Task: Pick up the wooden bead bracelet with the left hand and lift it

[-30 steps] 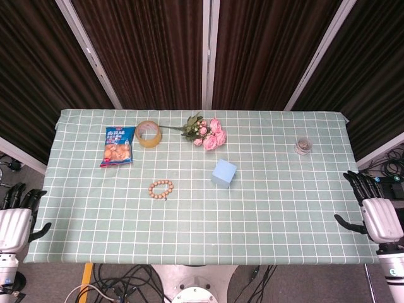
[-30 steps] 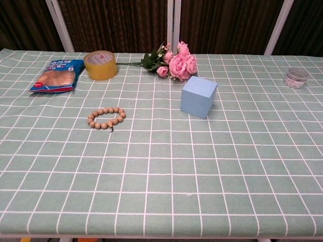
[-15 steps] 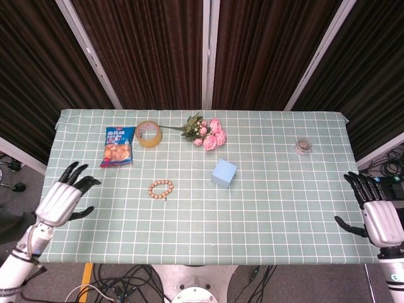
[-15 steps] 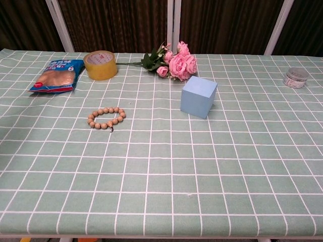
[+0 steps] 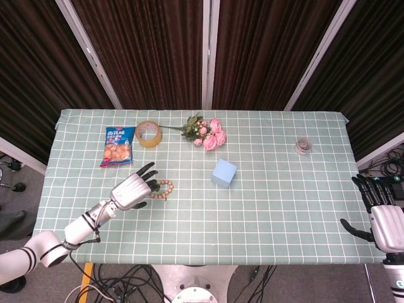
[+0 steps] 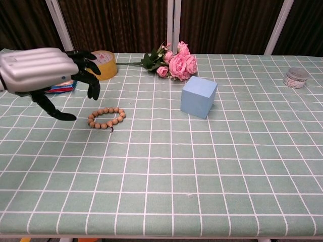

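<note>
Left robot hand [image 6: 43, 73] (fingers spread, empty) above the wooden bead bracelet [image 6: 106, 118].

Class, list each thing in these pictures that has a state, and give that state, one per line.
Left hand: open, fingers spread, above table beside bracelet.
Right hand: open, off the table's edge.
Bracelet: flat on table, not held.
Tape roll: lying flat.
Snack bag: lying flat.
Flowers: lying down.

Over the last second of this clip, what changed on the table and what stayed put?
The left hand swung in from the table's left edge to just beside the wooden bead bracelet, fingers spread, not gripping it. The bracelet, tape roll, snack bag, flowers and blue cube are unmoved. The right hand stays off the right edge.
</note>
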Controlling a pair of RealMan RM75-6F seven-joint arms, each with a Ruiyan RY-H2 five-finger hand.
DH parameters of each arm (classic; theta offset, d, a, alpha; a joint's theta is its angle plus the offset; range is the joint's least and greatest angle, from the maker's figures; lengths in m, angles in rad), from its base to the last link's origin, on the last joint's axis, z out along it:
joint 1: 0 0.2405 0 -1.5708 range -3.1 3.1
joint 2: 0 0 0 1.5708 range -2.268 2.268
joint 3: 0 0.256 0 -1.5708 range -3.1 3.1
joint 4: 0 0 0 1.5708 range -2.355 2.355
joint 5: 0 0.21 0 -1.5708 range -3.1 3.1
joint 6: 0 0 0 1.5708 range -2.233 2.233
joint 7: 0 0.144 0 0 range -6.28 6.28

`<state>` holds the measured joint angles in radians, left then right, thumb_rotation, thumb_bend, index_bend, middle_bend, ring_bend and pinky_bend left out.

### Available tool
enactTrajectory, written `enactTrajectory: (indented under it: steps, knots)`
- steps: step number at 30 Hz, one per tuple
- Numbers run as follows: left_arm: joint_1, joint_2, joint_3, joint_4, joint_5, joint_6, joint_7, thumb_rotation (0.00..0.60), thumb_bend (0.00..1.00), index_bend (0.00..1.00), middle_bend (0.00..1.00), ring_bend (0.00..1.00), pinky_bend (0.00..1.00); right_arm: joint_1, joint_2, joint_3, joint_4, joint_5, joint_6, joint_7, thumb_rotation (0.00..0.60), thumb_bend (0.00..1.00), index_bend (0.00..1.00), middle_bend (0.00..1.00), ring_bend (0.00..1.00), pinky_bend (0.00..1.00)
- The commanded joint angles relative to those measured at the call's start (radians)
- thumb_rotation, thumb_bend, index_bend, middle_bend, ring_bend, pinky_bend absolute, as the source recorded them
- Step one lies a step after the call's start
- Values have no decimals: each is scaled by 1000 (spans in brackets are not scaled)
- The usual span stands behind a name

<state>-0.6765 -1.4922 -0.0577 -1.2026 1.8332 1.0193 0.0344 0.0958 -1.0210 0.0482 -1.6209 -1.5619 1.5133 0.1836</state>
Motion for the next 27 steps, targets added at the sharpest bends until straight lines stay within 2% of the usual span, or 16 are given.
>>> enactTrajectory:
  steps: [1,8,27]
  knots:
    - [-21,-66,20,67,-6,-25,66,600,186,389,427,159,30,2,0,2,-3,-1,-2,-5,600,101,0,60,0,0]
    - [-15,-120,15,135,-93,-49,116,600,188,389,429,159,23,0,-5,7,-2,7,-1,-6,600,101,0,61,0,0]
    - [-56,-196,50,236,-161,-81,87,600,216,414,444,159,19,-1,-14,12,15,25,-19,6,600,101,0,66,0,0]
